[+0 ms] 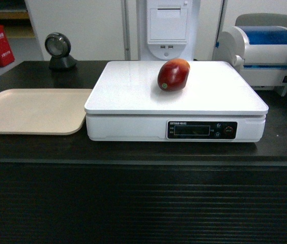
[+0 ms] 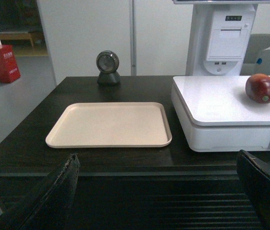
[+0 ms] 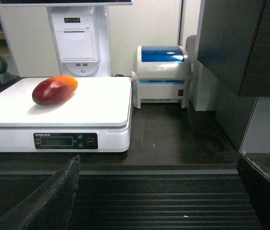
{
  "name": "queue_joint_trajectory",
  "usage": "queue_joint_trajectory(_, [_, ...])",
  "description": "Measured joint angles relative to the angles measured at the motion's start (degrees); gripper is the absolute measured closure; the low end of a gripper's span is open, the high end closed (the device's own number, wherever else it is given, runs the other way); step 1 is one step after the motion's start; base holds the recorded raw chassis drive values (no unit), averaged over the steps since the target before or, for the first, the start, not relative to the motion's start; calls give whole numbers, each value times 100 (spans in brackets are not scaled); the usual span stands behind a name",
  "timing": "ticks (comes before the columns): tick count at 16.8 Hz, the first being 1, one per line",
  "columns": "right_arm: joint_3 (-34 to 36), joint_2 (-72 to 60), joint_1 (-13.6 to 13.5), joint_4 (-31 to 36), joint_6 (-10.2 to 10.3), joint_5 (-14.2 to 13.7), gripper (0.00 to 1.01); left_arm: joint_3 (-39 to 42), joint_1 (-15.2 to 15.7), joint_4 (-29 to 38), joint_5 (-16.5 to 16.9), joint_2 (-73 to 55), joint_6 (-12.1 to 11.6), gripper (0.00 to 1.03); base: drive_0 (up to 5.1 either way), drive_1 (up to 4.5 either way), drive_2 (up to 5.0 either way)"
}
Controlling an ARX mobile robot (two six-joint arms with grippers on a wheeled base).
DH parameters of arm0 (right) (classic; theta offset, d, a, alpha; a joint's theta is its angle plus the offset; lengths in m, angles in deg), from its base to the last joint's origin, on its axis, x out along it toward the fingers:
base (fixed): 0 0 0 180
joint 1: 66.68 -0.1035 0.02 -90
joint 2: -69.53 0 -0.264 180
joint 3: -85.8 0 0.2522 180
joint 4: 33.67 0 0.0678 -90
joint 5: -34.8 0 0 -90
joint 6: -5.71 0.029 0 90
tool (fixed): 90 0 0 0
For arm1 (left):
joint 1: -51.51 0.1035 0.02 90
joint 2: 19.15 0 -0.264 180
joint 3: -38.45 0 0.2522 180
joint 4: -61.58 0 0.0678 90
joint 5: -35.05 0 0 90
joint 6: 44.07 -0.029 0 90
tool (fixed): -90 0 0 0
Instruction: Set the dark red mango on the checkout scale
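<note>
Checkout [image 1: 31, 152] first: a long black counter with a ribbed front, and both arms hang back on the near side of it, low, with nothing in either grip. On top sits the scale [image 1: 133, 96], white and flat, with a beige tray [image 1: 26, 112] just to its left and a printer [image 1: 265, 48] behind its right corner. The mango [image 1: 173, 74] already lies on the platform, toward the back and a little right of middle, its long axis slanting from front-left to back-right with the orange end farther away. From where I stand the job looks done. Left gripper [image 2: 159, 191] shows its two dark fingers spread wide at the frame's bottom corners; right gripper [image 3: 159, 191] likewise — wide and empty. The fruit lies ahead of both, well apart, nearer the right arm, up and left in its view.
</note>
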Motion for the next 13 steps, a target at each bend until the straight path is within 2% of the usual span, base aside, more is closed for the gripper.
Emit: queue_joint_trajectory(13, [0, 0, 0, 9, 0, -2, 3, 0, 0, 4, 0, 0, -2, 5, 0, 0, 0])
